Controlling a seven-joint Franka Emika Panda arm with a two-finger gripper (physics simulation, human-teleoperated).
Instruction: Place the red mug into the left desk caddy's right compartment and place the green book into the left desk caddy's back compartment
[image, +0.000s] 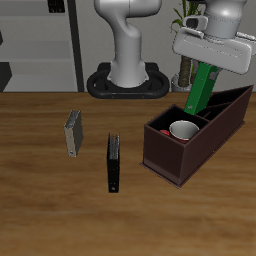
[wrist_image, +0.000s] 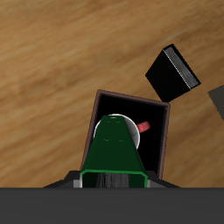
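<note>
While the red mug (image: 182, 130) already sits in the squarish end section of the caddy (image: 170, 160), the end effector (image: 214, 62) is clenched on the top of the green book (image: 203, 88), which hangs tilted with its lower end dipping toward the caddy's long sections, farther back than the mug. From the wrist view the book (wrist_image: 112, 149) fills the space just below the fingers, and its lower edge looks to lie over the mug's white interior (wrist_image: 131, 127) or close beside it, so I cannot tell which section it is really lined up with. That is the main risk as I judge it: if the book comes down at this slant, its corner could catch a partition or knock the mug's rim, or it could slide into the wrong long slot instead of the back compartment. Releasing it too high could let the thin book tip and lean across the walls. A black book (image: 115, 162) and a grey book (image: 74, 132) stand on the tabletop (image: 50, 210), well apart from the caddy and out of the way.
</note>
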